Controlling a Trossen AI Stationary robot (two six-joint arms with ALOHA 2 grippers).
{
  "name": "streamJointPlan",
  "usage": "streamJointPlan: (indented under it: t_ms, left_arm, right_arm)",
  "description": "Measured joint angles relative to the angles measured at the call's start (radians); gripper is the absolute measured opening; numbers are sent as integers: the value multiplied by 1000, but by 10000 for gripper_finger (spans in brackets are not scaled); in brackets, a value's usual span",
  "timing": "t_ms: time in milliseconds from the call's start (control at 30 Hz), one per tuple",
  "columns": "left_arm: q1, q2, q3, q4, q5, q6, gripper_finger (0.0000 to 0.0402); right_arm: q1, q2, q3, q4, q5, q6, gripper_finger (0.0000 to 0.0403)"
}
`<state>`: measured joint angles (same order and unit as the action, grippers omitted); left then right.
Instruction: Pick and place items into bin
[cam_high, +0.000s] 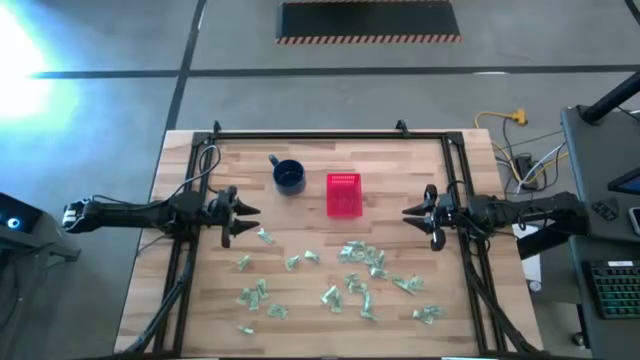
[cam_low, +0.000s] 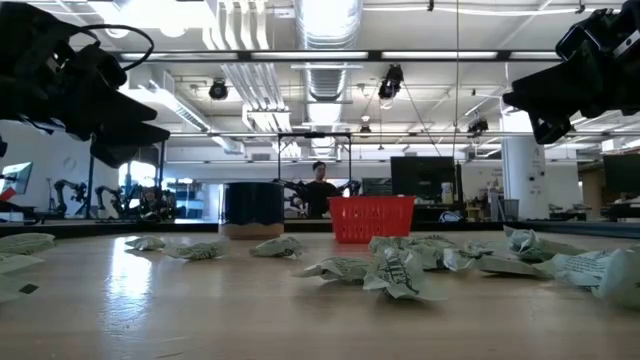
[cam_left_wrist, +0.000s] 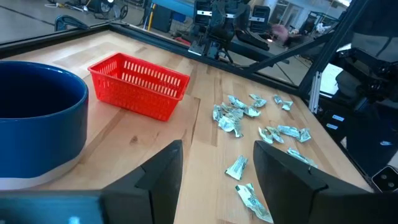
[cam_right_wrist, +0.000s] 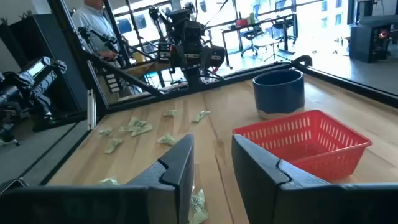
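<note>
The bin, a small red perforated basket (cam_high: 343, 193), stands on the table's middle toward the far side, next to a dark blue mug (cam_high: 289, 176). Several pale green, wrinkly items (cam_high: 362, 262) lie scattered over the near half of the table. My left gripper (cam_high: 252, 222) hovers at the left, open, with nothing between its fingers; one item (cam_high: 265, 236) lies just near it. My right gripper (cam_high: 411, 221) hovers at the right, open and empty, right of the bin. In the low view both grippers hang well above the tabletop.
A black metal frame (cam_high: 310, 134) runs along the table's far edge and down both sides. Bare wood lies between the bin and the scattered items and along the table's far strip. A person stands in the room beyond the table (cam_low: 320, 187).
</note>
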<state>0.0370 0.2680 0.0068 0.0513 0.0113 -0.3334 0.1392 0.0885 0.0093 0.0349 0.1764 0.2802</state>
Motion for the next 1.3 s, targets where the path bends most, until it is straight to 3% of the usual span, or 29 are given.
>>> streamJointPlan:
  t_ms: [1033, 1300]
  left_arm:
    - [0, 0, 0, 0, 0, 0, 180]
    - [0, 0, 0, 3, -1, 0, 180]
  right_arm:
    - [0, 0, 0, 8, 0, 2, 100]
    - [0, 0, 0, 171, 0, 222, 100]
